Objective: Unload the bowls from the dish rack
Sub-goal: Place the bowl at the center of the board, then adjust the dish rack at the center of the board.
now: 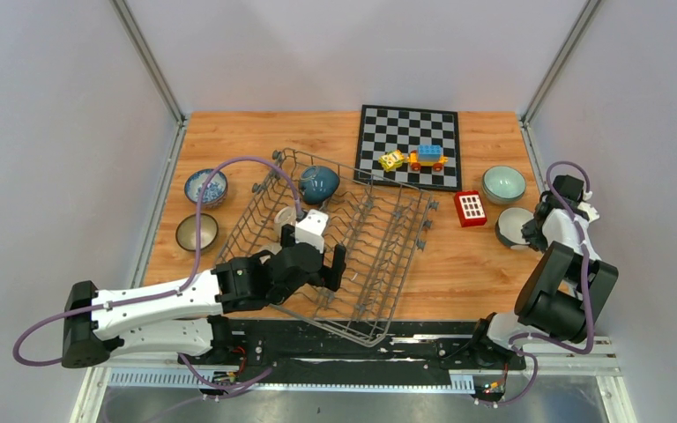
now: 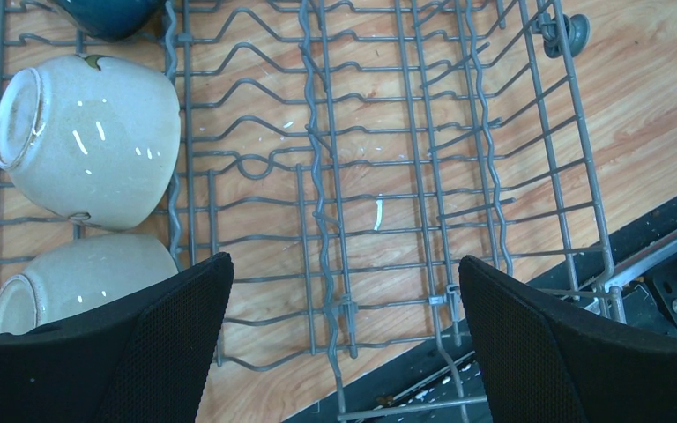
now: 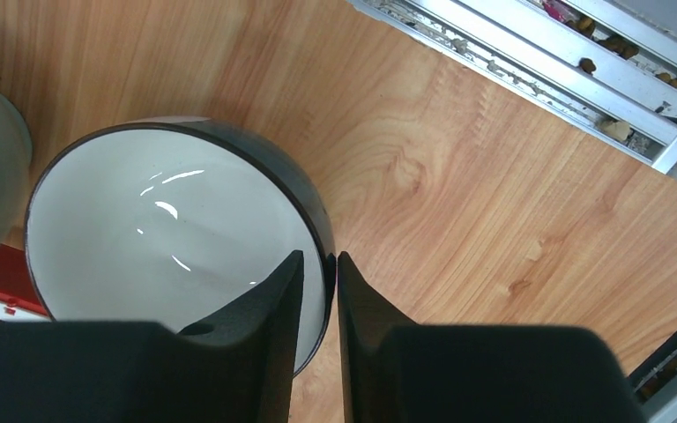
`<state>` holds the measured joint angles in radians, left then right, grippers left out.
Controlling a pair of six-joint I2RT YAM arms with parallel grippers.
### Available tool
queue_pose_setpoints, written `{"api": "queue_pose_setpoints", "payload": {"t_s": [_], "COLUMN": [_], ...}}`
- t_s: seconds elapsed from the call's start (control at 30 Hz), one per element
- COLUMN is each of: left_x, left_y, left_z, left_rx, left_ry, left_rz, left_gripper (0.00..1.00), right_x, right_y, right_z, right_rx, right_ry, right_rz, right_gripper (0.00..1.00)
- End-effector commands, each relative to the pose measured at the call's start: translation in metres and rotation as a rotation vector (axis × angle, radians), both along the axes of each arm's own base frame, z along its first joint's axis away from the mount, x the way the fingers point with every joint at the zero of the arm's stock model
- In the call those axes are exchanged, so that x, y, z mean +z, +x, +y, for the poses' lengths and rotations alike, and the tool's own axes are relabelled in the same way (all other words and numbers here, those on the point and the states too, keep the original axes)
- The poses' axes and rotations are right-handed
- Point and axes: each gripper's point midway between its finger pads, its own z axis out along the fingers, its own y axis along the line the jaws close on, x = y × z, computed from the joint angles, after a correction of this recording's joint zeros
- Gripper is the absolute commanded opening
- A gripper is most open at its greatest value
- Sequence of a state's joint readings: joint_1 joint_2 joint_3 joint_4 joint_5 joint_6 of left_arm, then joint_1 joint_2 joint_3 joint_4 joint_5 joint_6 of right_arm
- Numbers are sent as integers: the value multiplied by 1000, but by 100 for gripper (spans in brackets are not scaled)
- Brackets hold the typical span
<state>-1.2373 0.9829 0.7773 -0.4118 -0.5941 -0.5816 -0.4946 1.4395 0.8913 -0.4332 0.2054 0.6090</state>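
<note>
The grey wire dish rack [image 1: 379, 264] lies slanted across the middle of the table. A dark teal bowl [image 1: 319, 183] sits in its far corner. In the left wrist view two beige bowls [image 2: 88, 141] [image 2: 79, 273] lie on their sides on the rack wires [image 2: 317, 176], left of my left gripper [image 2: 344, 335]. That gripper [image 1: 317, 257] hovers wide open over the rack, holding nothing. At the right, my right gripper [image 3: 319, 264] straddles the rim of a dark bowl with a white inside [image 3: 167, 229] [image 1: 511, 226] standing on the table. A sliver of gap shows at the inner finger.
A pale green bowl [image 1: 503, 183] and a red block [image 1: 470, 208] sit close to the dark bowl. A blue-and-white bowl [image 1: 205, 187] and a brown striped bowl [image 1: 197, 232] stand left of the rack. The chessboard [image 1: 397, 132] carries toy blocks [image 1: 414, 159].
</note>
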Motion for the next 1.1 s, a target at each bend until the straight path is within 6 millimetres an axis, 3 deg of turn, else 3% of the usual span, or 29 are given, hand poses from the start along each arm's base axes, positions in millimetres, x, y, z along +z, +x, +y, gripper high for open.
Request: {"api": "queue_pose_setpoints", "payload": {"t_s": [0.0, 0.17, 0.33, 0.5, 0.63, 0.7, 0.77, 0.87, 1.07], "left_x": [-1, 9, 31, 54, 62, 64, 64, 59, 48], "left_y": [2, 7, 16, 25, 29, 30, 30, 31, 31], "left_z": [-3, -1, 2, 12, 27, 34, 41, 46, 47], "left_rx": [12, 15, 22, 49, 91, 109, 134, 163, 175], "left_ry": [-29, -19, 24, 68, 102, 104, 100, 75, 67], "left_rz": [7, -35, -107, -176, -217, -228, -235, -237, -235], "left_gripper": [100, 100, 100, 100, 100, 100, 100, 100, 100], "right_x": [0, 26, 77, 138, 183, 195, 191, 162, 92], "right_y": [0, 16, 35, 53, 57, 47, 29, -3, -49], "right_z": [-2, 9, 21, 50, 103, 145, 182, 227, 283], "right_rx": [-4, 44, 118, 227, 395, 539, 673, 831, 1049], "right_ry": [12, 24, -40, -130, -213, -239, -234, -163, -30], "right_rz": [-18, -87, -164, -252, -364, -405, -430, -408, -247], "right_gripper": [28, 61, 90, 96, 96, 94, 92, 88, 83]}}
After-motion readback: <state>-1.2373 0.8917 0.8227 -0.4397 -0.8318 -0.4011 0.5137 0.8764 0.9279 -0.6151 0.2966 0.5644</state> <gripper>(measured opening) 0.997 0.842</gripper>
